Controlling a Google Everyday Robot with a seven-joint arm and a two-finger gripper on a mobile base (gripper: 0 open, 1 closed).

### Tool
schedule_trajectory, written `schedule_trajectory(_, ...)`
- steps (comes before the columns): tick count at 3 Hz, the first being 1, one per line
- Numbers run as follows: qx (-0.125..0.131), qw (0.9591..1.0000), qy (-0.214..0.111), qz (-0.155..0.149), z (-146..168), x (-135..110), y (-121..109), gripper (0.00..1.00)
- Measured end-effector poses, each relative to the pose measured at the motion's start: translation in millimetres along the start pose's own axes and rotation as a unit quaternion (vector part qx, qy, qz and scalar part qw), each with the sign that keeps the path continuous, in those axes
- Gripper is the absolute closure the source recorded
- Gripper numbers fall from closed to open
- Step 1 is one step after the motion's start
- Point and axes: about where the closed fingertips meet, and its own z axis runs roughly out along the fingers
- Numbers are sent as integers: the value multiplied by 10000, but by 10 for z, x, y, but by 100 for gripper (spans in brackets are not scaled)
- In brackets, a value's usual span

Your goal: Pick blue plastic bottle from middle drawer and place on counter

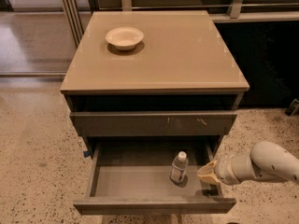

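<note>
The blue plastic bottle (179,167) stands upright with its white cap up on the grey floor of the open middle drawer (131,181), toward the right. My gripper (207,173) comes in from the right on a white arm, over the drawer's right side, a short way right of the bottle and apart from it. The tan counter (177,55) tops the cabinet above.
A cream bowl (124,37) sits on the counter's back left. A closed drawer front with pale scratches (154,123) is above the open drawer. Speckled floor surrounds the cabinet. A dark wall and rail run behind on the right.
</note>
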Motion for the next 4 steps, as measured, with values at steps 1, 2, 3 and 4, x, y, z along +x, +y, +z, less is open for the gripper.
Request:
schedule_trajectory(1,-98,9996,-268,1,172,17,-52,31)
schedule_trajectory(2,-177,9989,-438,-20,320,10,-98,11)
schedule_trajectory(3,-231,9981,-575,-43,438,-10,-136,8)
schedule_trajectory(4,-283,9965,-777,-123,562,-79,-163,4)
